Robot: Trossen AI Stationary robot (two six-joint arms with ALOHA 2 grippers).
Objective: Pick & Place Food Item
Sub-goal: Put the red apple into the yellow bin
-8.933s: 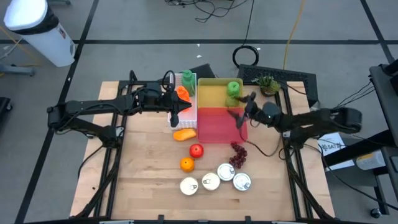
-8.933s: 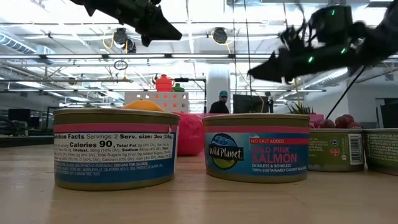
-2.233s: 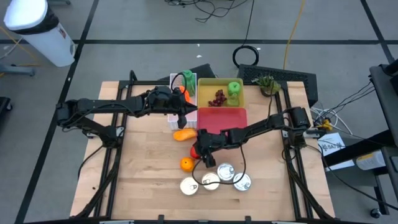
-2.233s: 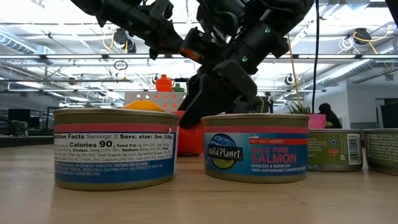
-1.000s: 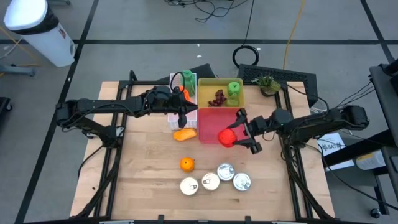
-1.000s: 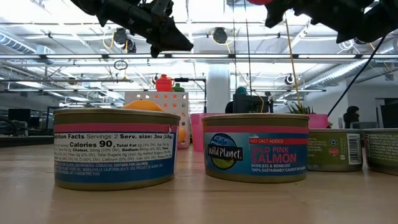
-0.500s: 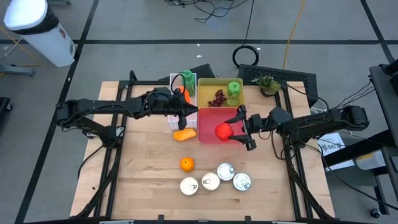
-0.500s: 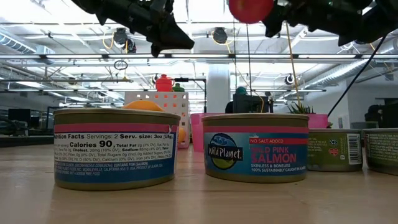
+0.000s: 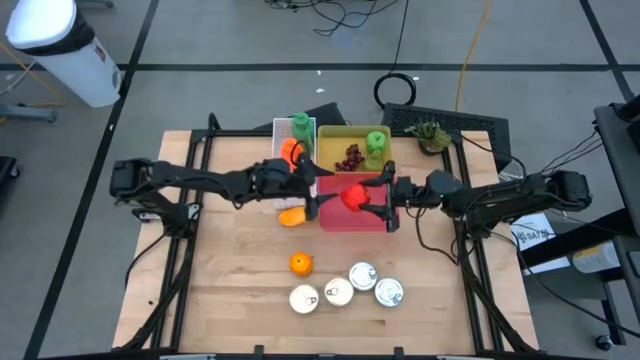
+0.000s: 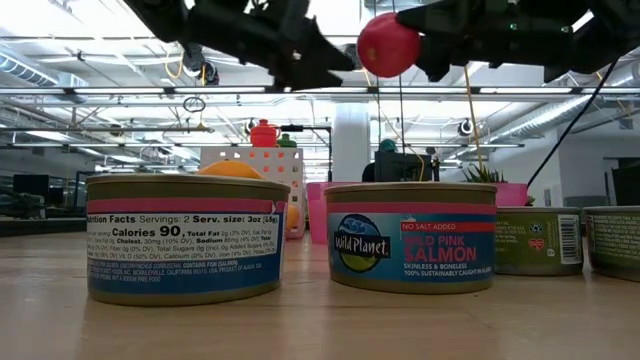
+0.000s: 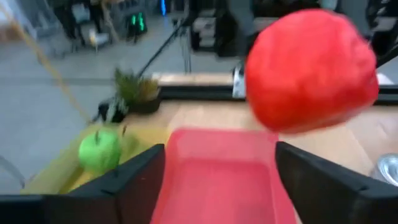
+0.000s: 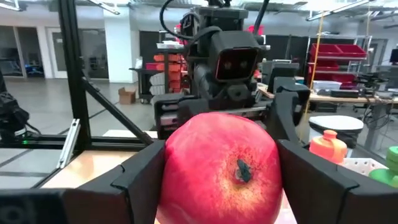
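Since a moment earlier, the right end effector [image 9: 366,199] had carried the red apple [image 9: 353,196] over the pink bin [image 9: 372,216], pinching it aloft; the left end effector [image 9: 312,199] stood spread alongside. Next probably came a handover to the left end effector.

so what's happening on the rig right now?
The right gripper holds a red apple in the air above the red bin, fingers clamped either side of it. The left gripper faces it from the other side, fingers open and close to the apple but not holding it. It looks like a handover. Grapes and a green apple sit in the yellow bin; an orange and four cans remain on the table.
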